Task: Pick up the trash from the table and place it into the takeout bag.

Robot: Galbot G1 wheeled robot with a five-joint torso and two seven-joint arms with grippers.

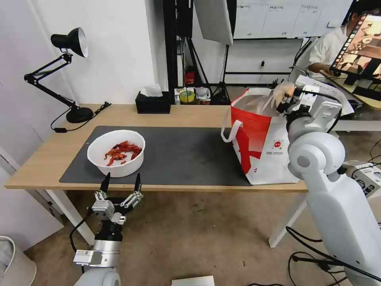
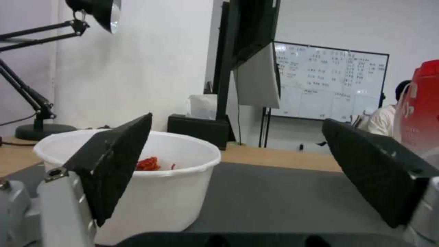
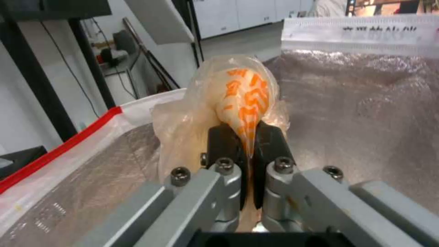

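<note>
Right end effector (image 3: 247, 151) raised over takeout bag (image 1: 266, 151), pinching wrapped lump (image 3: 242, 99) | left end effector (image 1: 121, 183) spread (near bowl (image 1: 116, 153))

Glossy white plastic bowl (image 1: 116, 153), matt grey mat (image 1: 178, 153), crinkled foil bag lining (image 3: 366, 103).

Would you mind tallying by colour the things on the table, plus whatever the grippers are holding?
White: 1, the bowl of crayfish shells.
White-and-red: 1, the takeout bag.
Black: 2, the desk lamp and the tissue box.
Orange-printed: 1, the plastic-wrapped lump pinched in the right gripper over the bag.
Total: 5.
</note>
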